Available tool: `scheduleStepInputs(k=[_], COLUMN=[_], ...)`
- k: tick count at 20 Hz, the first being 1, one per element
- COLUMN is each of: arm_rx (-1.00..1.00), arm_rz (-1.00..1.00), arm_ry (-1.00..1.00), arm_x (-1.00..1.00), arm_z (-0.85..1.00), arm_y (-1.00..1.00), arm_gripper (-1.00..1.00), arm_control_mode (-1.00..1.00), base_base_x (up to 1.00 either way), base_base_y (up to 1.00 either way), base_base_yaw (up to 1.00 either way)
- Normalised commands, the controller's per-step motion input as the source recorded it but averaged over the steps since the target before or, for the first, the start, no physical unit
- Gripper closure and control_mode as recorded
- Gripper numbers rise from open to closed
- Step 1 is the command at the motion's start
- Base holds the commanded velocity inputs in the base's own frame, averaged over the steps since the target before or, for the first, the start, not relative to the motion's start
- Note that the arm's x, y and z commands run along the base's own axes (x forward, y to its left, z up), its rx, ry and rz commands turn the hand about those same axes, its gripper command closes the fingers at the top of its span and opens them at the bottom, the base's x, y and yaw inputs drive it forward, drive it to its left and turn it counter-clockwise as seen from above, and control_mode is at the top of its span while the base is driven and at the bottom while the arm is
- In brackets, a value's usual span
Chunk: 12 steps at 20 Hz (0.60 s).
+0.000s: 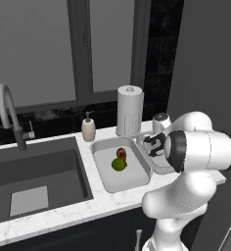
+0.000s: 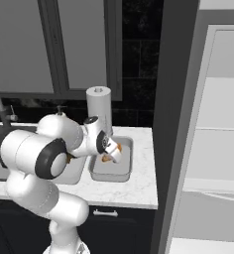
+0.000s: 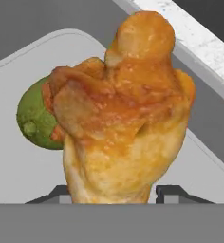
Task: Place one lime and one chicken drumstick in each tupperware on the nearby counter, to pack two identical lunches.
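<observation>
Two light-grey tupperware trays stand side by side on the white counter (image 1: 63, 213). The left tupperware (image 1: 128, 180) holds a lime (image 1: 118, 164) and a chicken drumstick (image 1: 121, 153). My gripper (image 3: 115, 192) is shut on a second golden drumstick (image 3: 126, 123), held just above the right tupperware (image 2: 120, 171). A second lime (image 3: 34, 118) lies inside that tray, behind the drumstick. From the left base view my gripper (image 1: 150, 145) and arm hide most of the right tupperware (image 1: 155, 167). The right base view shows the gripper (image 2: 111, 153) with the drumstick (image 2: 105, 158) over the tray.
A paper towel roll (image 1: 129, 110) and a soap dispenser (image 1: 88, 128) stand at the back of the counter. The dark sink basin (image 1: 34, 171) with its faucet (image 1: 10, 112) lies to the left. A tall fridge (image 2: 213, 149) walls off the counter's right end.
</observation>
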Motion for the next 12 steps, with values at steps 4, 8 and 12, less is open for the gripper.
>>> scheduleStepInputs(k=[4,8,12], arm_rx=[0.01,0.0,0.0], arm_rz=[0.0,0.0,0.0], arm_ry=[0.01,0.0,-0.01], arm_x=[-0.11,-0.33,-0.4], arm_z=[0.16,0.53,0.66], arm_y=[-0.04,0.0,0.0], arm_gripper=[-1.0,-1.0,-1.0], arm_control_mode=[-1.0,-1.0,-1.0], base_base_x=[0.0,0.0,0.0], base_base_y=[0.0,0.0,0.0], base_base_yaw=[0.0,0.0,0.0])
